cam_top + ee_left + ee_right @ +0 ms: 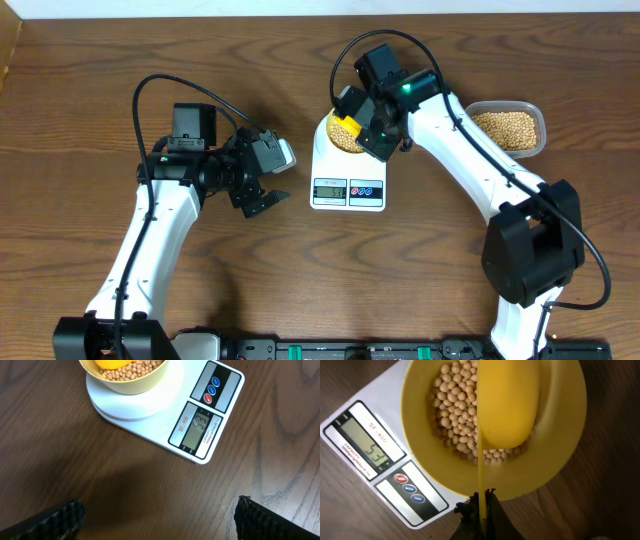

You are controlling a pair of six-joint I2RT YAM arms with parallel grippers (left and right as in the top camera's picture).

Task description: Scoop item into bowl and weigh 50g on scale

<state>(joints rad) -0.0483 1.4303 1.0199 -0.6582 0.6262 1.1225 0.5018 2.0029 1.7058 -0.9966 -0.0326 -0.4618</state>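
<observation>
1. Overhead view. The right gripper is clamping the handle of the yellow scoop and holding its cup over the bowl. The bowl is sitting on the platform of the scale. The clear tub of spare stock is lying well apart, beside the right arm. The left gripper is hanging wide open and empty, near the scale but apart from it. Risk: if that arm sags onto the scale, it would be upsetting the reading.

2. Left wrist view. The left fingertips are standing far apart above bare table. The beans are lying in the bowl, and the display is appearing to read 53, which is above the 50 g target. Risk: any further beans tipped in would be widening the overshoot, so the next move is probably calling for taking a few out.

3. Right wrist view. The scoop's cup is lying low inside the bowl, over the beans, though whether it is touching them cannot be told.
   - If the cup is resting there, it is likely inflating the reading.
   - If beans are lifted out carelessly, some may be falling onto the platform and being weighed anyway.
   - If the scoop is pressing against the rim, it may be tilting or sliding the bowl.
</observation>
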